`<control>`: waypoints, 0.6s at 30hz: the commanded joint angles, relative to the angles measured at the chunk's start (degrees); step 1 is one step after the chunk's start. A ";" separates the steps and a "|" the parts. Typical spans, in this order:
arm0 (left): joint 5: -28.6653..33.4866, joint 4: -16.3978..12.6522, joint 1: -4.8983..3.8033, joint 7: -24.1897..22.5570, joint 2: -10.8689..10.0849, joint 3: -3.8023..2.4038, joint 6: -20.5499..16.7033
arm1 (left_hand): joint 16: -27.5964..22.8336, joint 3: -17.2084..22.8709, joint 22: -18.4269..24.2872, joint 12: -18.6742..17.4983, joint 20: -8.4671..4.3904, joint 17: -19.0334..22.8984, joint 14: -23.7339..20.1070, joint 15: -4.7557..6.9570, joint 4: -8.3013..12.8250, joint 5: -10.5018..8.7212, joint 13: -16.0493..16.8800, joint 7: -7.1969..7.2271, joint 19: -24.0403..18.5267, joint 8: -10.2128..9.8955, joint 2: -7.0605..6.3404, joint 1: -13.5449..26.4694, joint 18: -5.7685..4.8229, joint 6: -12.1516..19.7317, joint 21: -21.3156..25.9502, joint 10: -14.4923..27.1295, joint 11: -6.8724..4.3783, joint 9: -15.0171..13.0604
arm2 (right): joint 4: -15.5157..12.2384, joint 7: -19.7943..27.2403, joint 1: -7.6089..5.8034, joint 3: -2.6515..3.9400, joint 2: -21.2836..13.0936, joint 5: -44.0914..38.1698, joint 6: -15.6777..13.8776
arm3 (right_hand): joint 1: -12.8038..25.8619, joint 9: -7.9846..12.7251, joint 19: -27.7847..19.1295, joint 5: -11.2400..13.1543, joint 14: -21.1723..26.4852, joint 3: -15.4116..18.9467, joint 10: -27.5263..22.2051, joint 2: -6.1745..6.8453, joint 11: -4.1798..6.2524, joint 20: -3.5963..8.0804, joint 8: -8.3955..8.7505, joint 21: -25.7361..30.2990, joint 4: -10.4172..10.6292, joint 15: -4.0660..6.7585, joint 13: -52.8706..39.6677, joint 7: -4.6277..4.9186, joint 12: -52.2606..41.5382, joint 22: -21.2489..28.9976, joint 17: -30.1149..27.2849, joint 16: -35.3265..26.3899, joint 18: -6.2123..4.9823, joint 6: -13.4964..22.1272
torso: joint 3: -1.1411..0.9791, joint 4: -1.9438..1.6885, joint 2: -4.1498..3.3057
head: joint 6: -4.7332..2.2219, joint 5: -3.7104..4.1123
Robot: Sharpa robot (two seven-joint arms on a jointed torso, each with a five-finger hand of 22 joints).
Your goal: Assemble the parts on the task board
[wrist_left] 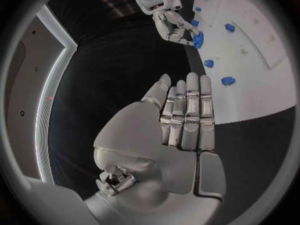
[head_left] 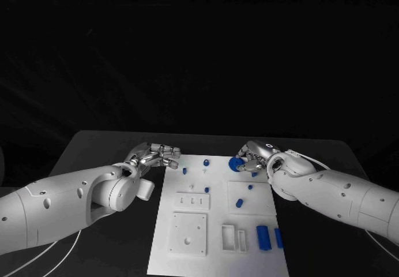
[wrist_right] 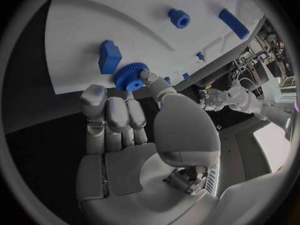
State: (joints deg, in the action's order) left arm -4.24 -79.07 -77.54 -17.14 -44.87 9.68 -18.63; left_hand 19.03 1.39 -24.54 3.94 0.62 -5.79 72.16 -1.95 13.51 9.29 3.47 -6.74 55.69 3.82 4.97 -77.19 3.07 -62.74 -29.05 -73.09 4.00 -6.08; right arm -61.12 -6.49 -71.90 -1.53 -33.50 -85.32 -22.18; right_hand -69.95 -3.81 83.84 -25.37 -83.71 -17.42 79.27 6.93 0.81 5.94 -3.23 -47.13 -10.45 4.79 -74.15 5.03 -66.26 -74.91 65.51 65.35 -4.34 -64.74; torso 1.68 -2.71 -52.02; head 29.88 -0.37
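- Task board (head_left: pixel 218 254): large white rectangular plate, flat on the middle of the black counter (head_left: pixel 100 144), long side running away from the robot. It carries raised white fixture blocks and recessed slots; most look unfilled, so by my reading the assembly is early, with most parts not yet seated.
- Right hand (head_left: pixel 253 157): silver, many-fingered, at the board's far right corner. It pinches the blue gear between thumb and a finger, the other fingers curled in beside it.
- Left hand (head_left: pixel 158 156): silver, just off the board's far left edge, over bare counter. Fingers straight and close together, holding nothing.
- Blue toothed gear wheel (wrist_right: pixel 129 77): round plastic disc with a centre hub, in the right hand's grip just above the board's far edge. Judged to be the part in hand; whether it already sits on a post I cannot tell.
- Two blue oblong blocks (head_left: pixel 263 237): lying side by side near the board's near right edge, apparently waiting.
- Blue rectangular block (wrist_right: pixel 109 56): on the board just beside the gear, the closest thing to crowd its placement.
- Blue cylindrical bushing (wrist_right: pixel 179 18): upright, well apart from the gear.
- Small blue pegs (head_left: pixel 184 171): scattered along the far half of the board; seated or loose, I cannot tell.
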 commanded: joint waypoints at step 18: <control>-0.23 -0.31 -0.06 -0.48 -0.13 -0.05 0.36 | 0.35 0.01 -0.08 -0.28 0.15 0.08 -0.26 -0.01 0.21 -0.11 0.00 -0.17 0.37 -0.16 -0.01 0.31 0.46 0.38 0.20 0.28 0.02 -0.08 | -9.51 -5.40 0.08 -0.07 -2.16 -10.20 -10.18 | 0.01 -0.12 2.06 -0.24 0.03 -1.46 0.88 1.68 0.64 0.70 -0.35 -2.51 2.56 0.65 -0.49 -1.18 -0.11 -6.17 -0.19 0.38 0.89 -3.42 | -0.07 0.01 0.08 | -0.71 -0.01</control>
State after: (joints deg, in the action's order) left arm -4.25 -79.24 -77.54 -17.13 -45.09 9.69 -18.66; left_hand 19.03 1.39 -24.54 3.94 0.62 -5.79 72.16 -1.95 13.51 9.29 3.47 -6.74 55.69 3.82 4.97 -77.19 3.07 -62.74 -29.06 -73.09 4.00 -6.08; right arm -69.90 -10.27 -71.79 -1.61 -35.65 -91.62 -29.52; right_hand -70.00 -3.86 84.04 -25.96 -83.52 -18.91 79.99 8.19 1.32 6.14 -3.49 -49.45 -8.22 5.01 -74.59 5.05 -66.26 -74.91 65.39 65.34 -4.33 -65.11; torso 1.60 -2.65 -51.98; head 29.23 -0.36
